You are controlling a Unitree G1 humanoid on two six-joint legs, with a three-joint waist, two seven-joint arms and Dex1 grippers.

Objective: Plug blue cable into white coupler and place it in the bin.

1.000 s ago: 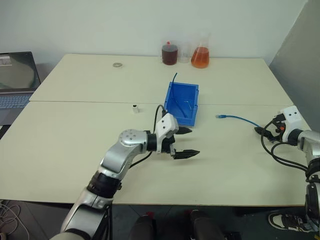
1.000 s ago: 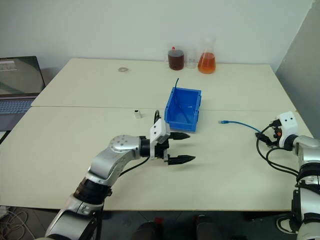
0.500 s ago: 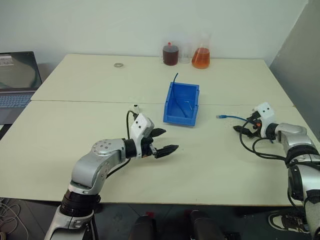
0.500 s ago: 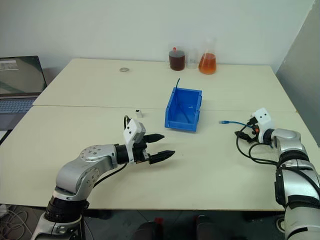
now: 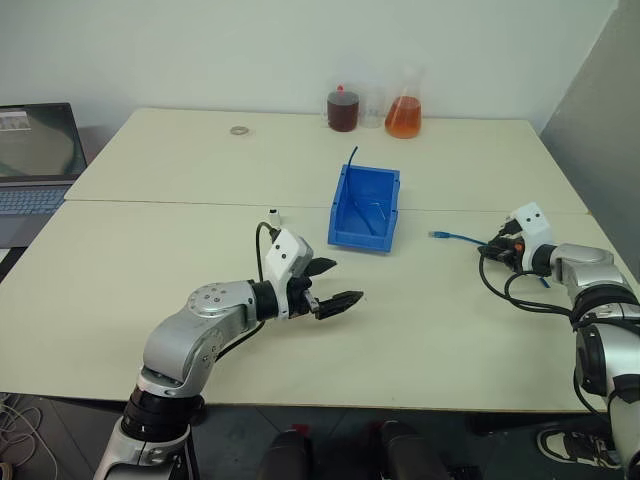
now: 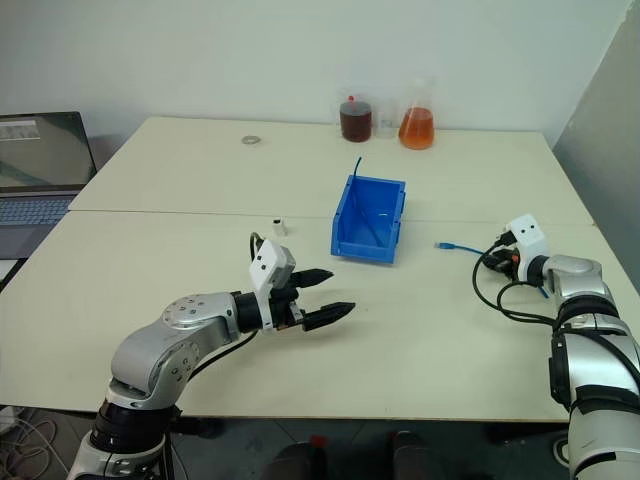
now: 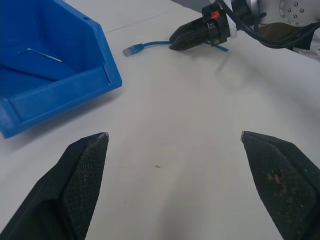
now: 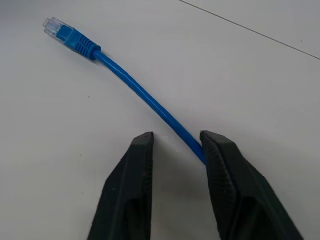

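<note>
The blue cable point(image 5: 462, 238) lies on the table right of the bin point(image 5: 341, 200), its clear plug point(image 8: 52, 24) pointing toward the bin. My right gripper point(image 8: 175, 136) sits low over the cable's far stretch. Its fingers are narrowed to a small gap, and the cable meets the inner edge of one fingertip point(image 8: 212, 145) without being clamped. The white coupler point(image 5: 271, 213) stands alone on the table left of the bin. My left gripper point(image 5: 347, 280) hovers wide open in front of the bin and holds nothing.
A small metal key point(image 5: 375, 208) lies in the bin and a dark thin wire point(image 5: 350, 155) sticks up from its back corner. Two flasks point(image 5: 401, 113) of dark and orange liquid stand at the far edge. A metal ring point(image 5: 237, 130) lies far left, and a laptop point(image 5: 35, 150) is beyond the left edge.
My left arm has drawn back to the left, away from the bin's front. My right gripper has moved left onto the cable and its fingers have narrowed around it.
</note>
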